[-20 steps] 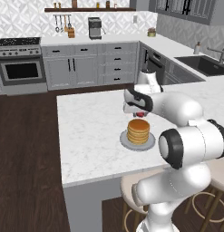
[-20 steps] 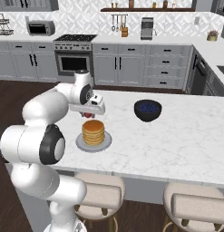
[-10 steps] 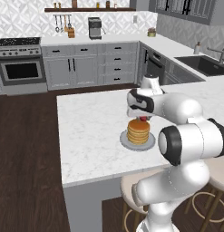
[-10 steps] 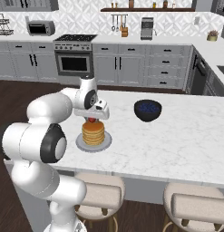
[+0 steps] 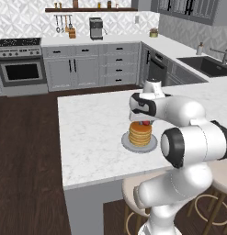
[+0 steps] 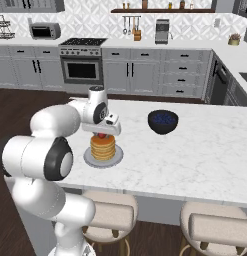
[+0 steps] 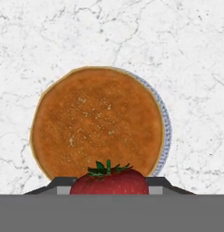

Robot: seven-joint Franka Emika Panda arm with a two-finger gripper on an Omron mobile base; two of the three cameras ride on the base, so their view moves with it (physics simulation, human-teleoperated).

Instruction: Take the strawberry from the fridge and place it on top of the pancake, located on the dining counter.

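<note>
On the dining counter [image 6: 195, 150], near frame center, one plate [image 6: 103, 160] carries one pancake [image 6: 103, 146] stack. One dark bowl [image 6: 163, 121] sits well to its right; it seems to hold blue berries, though that's hard to tell. One strawberry [image 7: 109, 182] hangs just above the stack, pinched between the gripper [image 6: 101, 134] fingers, at the hand view's bottom center. Two stools [image 6: 215, 232] stand below the counter. No writing is legible.
</note>
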